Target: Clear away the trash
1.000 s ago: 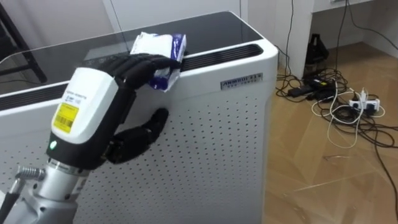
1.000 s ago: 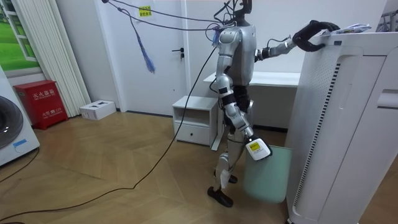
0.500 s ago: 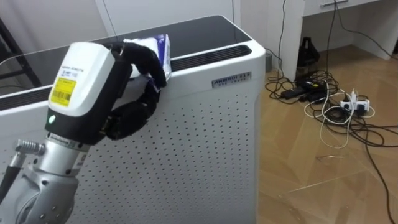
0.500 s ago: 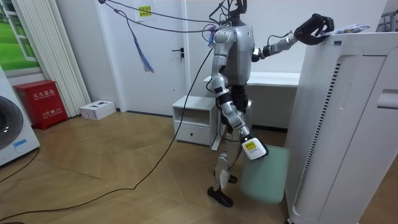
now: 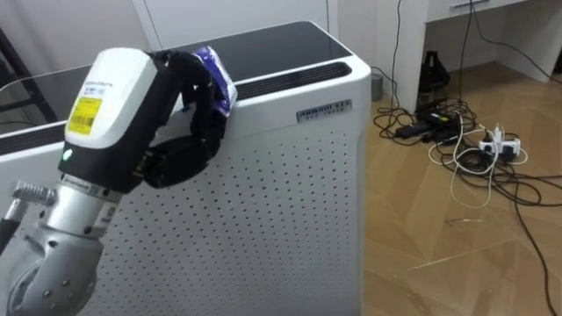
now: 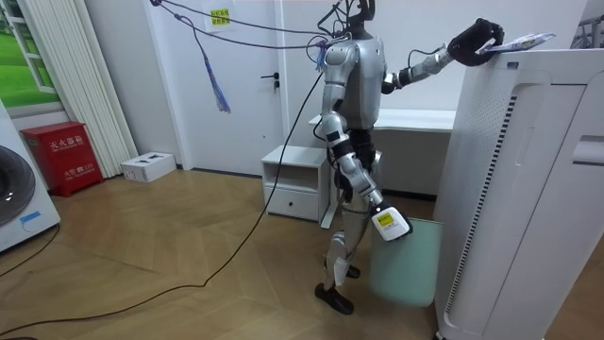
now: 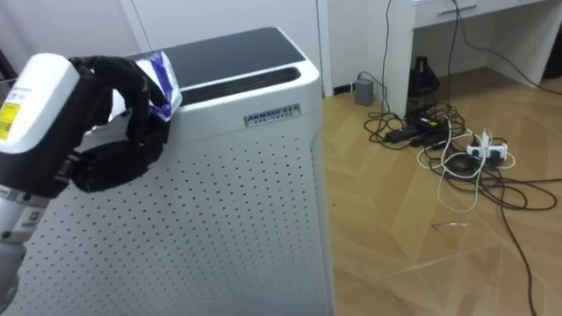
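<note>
A crumpled white-and-blue packet [image 5: 214, 67] sits at the near edge of the dark top of a tall white perforated appliance [image 5: 290, 184]. My left hand [image 5: 180, 132] reaches up to that edge, its dark fingers curled over the packet and its thumb below, so most of the packet is hidden. In the right eye view the packet [image 7: 162, 74] peeks out to the right of the left hand's fingers. From the room view I stand upright beside the appliance [image 6: 528, 189], left hand [image 6: 472, 42] raised with the packet [image 6: 522, 42]. My right hand [image 6: 390, 225] hangs low by my leg.
A tangle of cables and a power strip [image 5: 479, 140] lies on the wooden floor to the right, below a white desk [image 5: 474, 13]. A pale green bin [image 6: 408, 264] stands by my legs next to the appliance. A low white cabinet [image 6: 294, 184] is behind me.
My left hand's fingers have curled from lying over the packet to closing round it, and the hand has rolled back toward the top's near edge with it.
</note>
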### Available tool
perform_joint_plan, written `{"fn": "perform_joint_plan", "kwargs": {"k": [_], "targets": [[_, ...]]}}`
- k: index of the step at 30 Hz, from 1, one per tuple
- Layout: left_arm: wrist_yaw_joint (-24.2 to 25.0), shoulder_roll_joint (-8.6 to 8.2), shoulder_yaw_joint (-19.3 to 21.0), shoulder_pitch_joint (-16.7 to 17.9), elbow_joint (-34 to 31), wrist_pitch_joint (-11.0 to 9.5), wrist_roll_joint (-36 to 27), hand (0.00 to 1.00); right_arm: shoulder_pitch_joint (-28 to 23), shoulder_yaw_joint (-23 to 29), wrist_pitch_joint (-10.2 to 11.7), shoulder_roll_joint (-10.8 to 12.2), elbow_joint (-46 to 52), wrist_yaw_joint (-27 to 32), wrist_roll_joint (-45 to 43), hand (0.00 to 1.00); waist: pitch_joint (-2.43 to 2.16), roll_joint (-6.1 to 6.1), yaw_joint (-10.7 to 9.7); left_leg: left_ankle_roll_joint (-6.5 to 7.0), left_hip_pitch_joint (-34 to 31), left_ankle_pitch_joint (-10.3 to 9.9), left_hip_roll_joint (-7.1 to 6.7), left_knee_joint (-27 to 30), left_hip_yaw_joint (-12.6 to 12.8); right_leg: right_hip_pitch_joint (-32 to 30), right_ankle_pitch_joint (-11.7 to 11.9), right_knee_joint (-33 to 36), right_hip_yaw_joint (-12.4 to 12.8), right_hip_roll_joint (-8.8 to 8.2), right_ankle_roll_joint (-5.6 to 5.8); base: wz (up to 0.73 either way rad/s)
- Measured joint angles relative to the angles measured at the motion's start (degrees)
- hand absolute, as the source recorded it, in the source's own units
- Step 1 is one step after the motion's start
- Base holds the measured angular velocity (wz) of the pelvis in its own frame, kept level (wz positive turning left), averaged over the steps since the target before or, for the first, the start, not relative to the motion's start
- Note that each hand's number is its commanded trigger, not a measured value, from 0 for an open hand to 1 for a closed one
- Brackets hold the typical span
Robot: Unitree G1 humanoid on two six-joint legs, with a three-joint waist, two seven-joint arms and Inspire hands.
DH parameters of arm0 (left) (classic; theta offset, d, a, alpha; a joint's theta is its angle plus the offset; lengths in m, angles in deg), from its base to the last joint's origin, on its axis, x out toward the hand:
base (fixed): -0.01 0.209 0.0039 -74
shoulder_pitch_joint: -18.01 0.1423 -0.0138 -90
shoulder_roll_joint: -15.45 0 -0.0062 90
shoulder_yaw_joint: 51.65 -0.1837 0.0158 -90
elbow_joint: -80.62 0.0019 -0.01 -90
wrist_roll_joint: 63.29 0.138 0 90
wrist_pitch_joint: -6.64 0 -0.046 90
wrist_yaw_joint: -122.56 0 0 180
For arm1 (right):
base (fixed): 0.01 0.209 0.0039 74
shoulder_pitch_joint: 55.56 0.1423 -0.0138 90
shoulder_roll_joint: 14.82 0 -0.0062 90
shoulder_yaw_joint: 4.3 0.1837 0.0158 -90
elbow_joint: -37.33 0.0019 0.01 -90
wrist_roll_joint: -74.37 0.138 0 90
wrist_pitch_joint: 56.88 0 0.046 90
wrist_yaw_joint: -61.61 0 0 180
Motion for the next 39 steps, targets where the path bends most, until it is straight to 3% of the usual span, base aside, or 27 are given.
{"fn": "perform_joint_plan", "kwargs": {"k": [10,15,22,26,28,31,35,39], "targets": [[6.54,-0.11,-1.56,1.55,-1.41,-1.22,-31.74,1.00,3.65,-3.07,-0.70,-0.23,4.52,3.28,6.79,1.00,0.32,-0.90,-0.39,-0.02,-1.25,0.21,-0.07,0.36,-0.10,-0.47,0.01,-0.05,-1.45,-0.80,0.00,0.08],[10.33,-0.09,-5.13,2.04,-3.30,-2.87,-38.97,1.00,4.30,-4.81,-1.28,-1.54,7.68,3.93,7.15,1.00,0.43,-1.38,-0.30,-0.02,-2.39,0.21,-0.05,0.85,0.09,-1.42,0.04,0.01,-1.75,-0.85,0.02,0.04],[18.87,0.44,-13.37,2.38,-4.02,-2.67,-50.27,1.00,4.30,-8.66,-1.29,-2.55,10.51,5.16,7.13,1.00,0.24,-0.92,-0.45,-0.02,-2.47,0.21,-0.05,0.84,0.26,-1.57,0.06,-0.11,-1.48,-0.85,0.02,-0.02],[24.48,1.57,-16.43,2.39,-4.34,-1.65,-52.73,1.00,4.33,-9.27,-1.29,-3.13,11.57,5.89,7.13,1.00,0.04,-0.38,-0.42,-0.02,-2.43,0.21,-0.05,0.86,0.27,-1.57,0.07,-0.13,-1.46,-0.86,0.03,0.00],[27.60,3.39,-18.93,2.49,-4.31,0.73,-52.67,1.00,4.33,-9.34,-1.29,-3.30,11.59,6.34,7.21,1.00,0.03,0.20,-0.28,-0.02,-2.60,0.21,-0.04,0.86,0.31,-1.81,0.07,-0.12,-1.37,-0.83,0.02,0.00],[30.94,4.24,-19.85,2.98,-4.35,1.08,-52.67,1.00,4.33,-10.15,-1.29,-3.50,12.09,7.07,8.06,1.00,-0.13,0.86,-0.31,-0.03,-3.09,0.22,0.05,0.86,0.85,-2.47,0.12,-0.03,-1.12,-0.77,-0.06,-0.07],[31.63,4.49,-19.83,3.12,-4.35,1.08,-51.75,1.00,4.32,-11.42,-1.29,-3.85,12.66,7.76,8.72,1.00,0.03,0.66,-0.23,-0.07,-3.07,0.24,0.11,0.82,1.05,-2.50,0.12,-0.04,-0.74,-0.64,-0.06,-0.04],[31.63,4.58,-19.55,4.59,-4.35,1.47,-46.89,1.00,4.33,-11.85,-1.29,-3.84,13.09,7.83,8.81,1.00,0.29,0.30,-0.01,-0.07,-2.95,0.24,0.15,0.78,1.60,-2.62,0.14,-0.03,0.11,-0.41,-0.07,-0.07]]}}
